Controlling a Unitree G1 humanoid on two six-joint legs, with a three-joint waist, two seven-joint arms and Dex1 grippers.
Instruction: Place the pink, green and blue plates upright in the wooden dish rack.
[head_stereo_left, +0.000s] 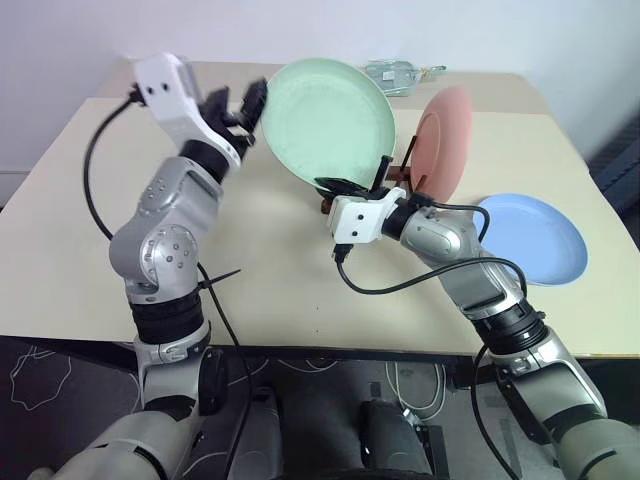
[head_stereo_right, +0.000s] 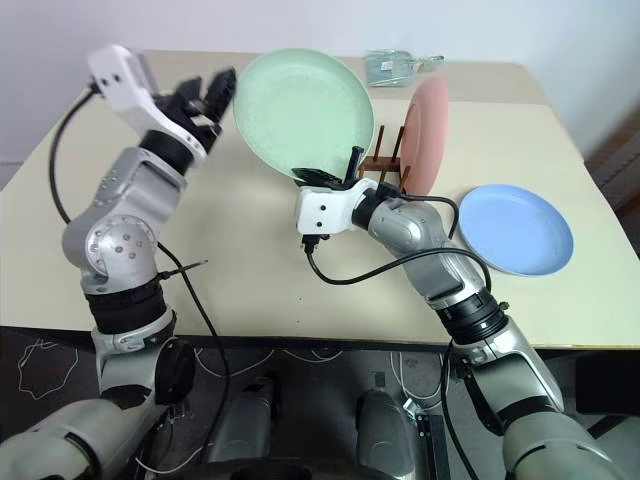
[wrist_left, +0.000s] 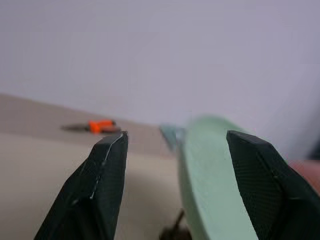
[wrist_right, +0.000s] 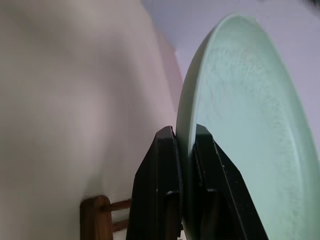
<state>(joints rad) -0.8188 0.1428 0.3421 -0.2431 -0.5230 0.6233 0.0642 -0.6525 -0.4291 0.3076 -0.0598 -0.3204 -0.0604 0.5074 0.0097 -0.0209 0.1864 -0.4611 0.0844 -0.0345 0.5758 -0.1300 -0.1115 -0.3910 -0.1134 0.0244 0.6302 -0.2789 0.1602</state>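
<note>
The green plate (head_stereo_left: 325, 120) is held on edge above the table, its face toward me. My right gripper (head_stereo_left: 358, 180) is shut on its lower rim, and in the right wrist view the two fingers (wrist_right: 165, 165) pinch that rim. My left gripper (head_stereo_left: 238, 103) stands open at the plate's left rim; the left wrist view has the green rim (wrist_left: 210, 175) between the spread fingers (wrist_left: 107, 185) without being squeezed. The pink plate (head_stereo_left: 445, 140) stands upright in the wooden dish rack (head_stereo_left: 402, 175) just behind. The blue plate (head_stereo_left: 530, 238) lies flat on the table to the right.
A clear plastic item (head_stereo_left: 400, 72) lies at the table's (head_stereo_left: 290, 300) far edge behind the green plate. A small orange-handled tool (wrist_left: 100, 126) lies farther back on the table. A black cable loops from my right wrist over the tabletop.
</note>
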